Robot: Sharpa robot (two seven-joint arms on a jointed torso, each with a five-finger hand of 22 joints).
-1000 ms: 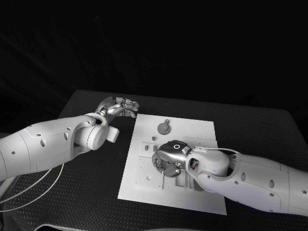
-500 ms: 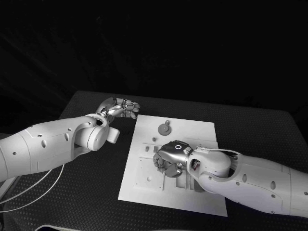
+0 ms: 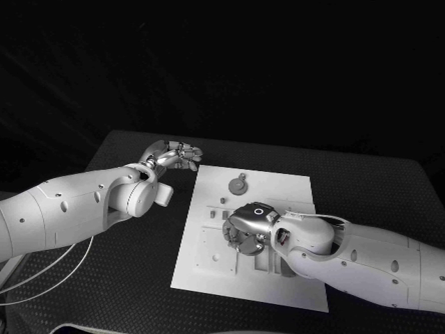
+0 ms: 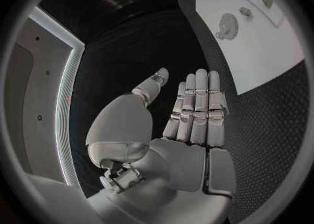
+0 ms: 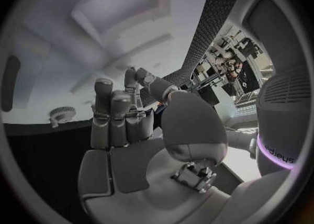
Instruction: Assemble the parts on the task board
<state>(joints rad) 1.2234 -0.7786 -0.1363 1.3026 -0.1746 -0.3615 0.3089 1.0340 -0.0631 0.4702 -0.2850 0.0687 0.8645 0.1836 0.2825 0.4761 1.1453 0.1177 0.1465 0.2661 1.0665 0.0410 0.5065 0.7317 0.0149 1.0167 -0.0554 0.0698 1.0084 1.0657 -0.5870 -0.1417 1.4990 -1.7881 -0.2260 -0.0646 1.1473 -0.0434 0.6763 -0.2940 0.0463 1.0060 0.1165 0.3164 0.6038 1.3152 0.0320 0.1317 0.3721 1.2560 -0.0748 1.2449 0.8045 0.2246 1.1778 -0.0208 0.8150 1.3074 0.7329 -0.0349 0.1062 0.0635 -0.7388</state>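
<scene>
The left hand (image 3: 172,154) is hovering empty, fingers extended, over bare tabletop (image 3: 132,236) beside the task board (image 3: 208,268)'s far-left corner. The right hand (image 3: 245,229) is curling over the board's middle; whether it is holding anything cannot be told. A gear-like part (image 3: 238,185) is lying just beyond it.

Showing as matt and smooth: the flat white plastic-looking task board (image 3: 208,261). Looking finely textured, a woven mesh: the black table (image 3: 102,278). Gleaming with a polished metallic sheen: the silver left hand (image 4: 177,124) and silver right hand (image 5: 131,130).

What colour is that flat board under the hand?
White task board, clearest in the head view.
</scene>
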